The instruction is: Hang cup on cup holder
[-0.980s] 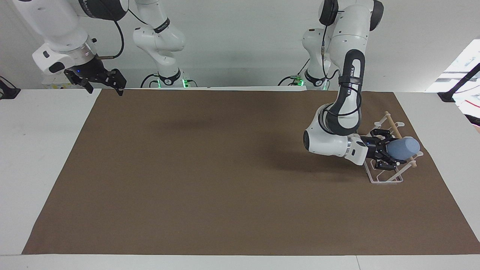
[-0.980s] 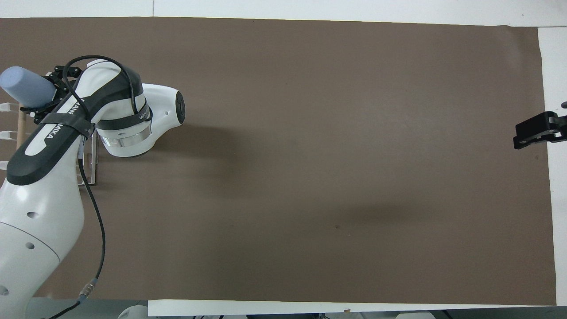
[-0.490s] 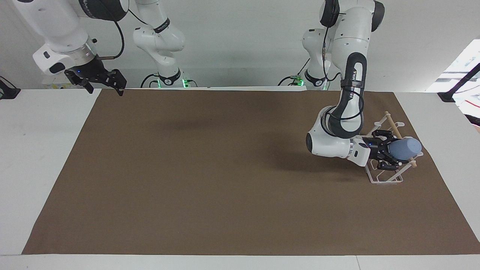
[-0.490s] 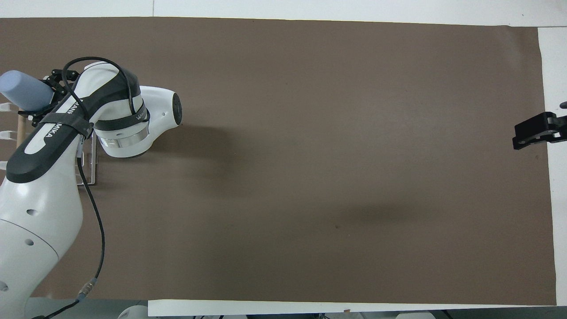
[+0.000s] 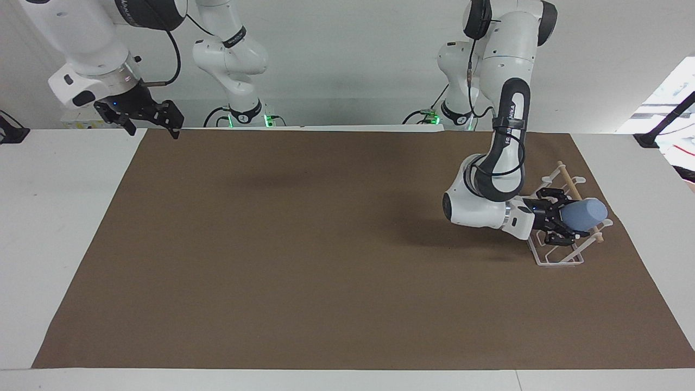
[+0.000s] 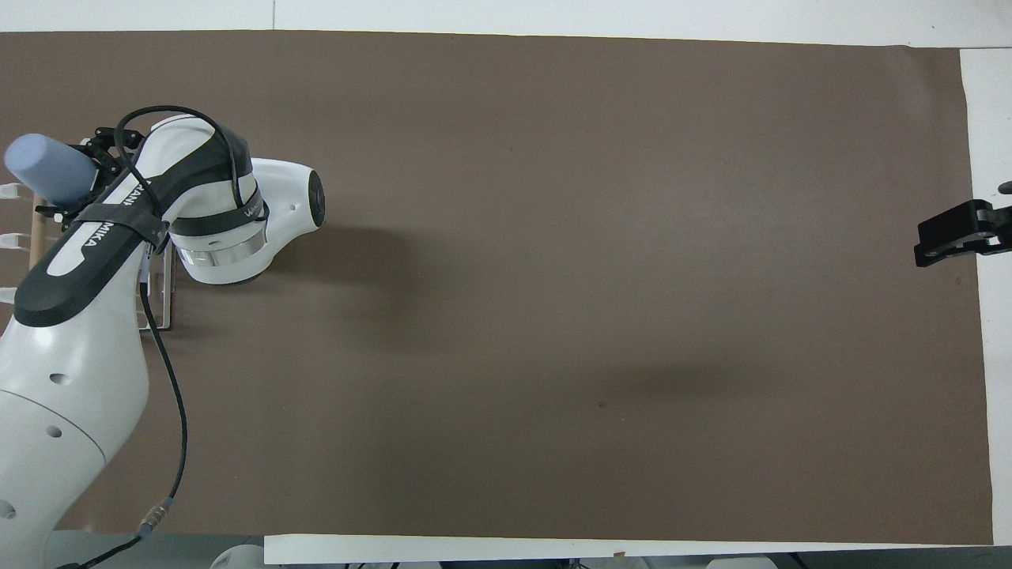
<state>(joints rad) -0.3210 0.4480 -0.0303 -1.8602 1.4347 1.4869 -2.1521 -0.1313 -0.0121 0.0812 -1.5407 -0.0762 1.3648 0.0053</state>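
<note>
Since a second ago my left arm has eased a little toward the table's edge and its pincer has let go: the left gripper [image 5: 559,222] that was clamped on the cup [image 5: 585,214] now has its fingers spread to either side of the rim end, as far as I can judge from across the table (the fingers are small and partly hidden by the rack wires). The cup lies tilted just ahead of the pincer's fingertips, mouth toward the pincer and base pointing away toward the left arm's end of the table, and it seems to sit over one of the slanted prongs of the cup holder [image 5: 559,259], beside the wooden dowel [image 5: 570,182] that runs across the rack's top. From overhead the cup [image 6: 47,169] pokes out past my wrist, and the rack's base shows below it.

So I judge the hanging step as good as done and the release in hand. Next I want a straight pull back along the pincer's own axis, away from the cup, without dragging the rim or nudging the light rack. I cannot confirm the prong is truly inside the cup.

The right gripper [image 5: 146,117] waits, open, raised over the middle of the table's edge at the right arm's end.
</note>
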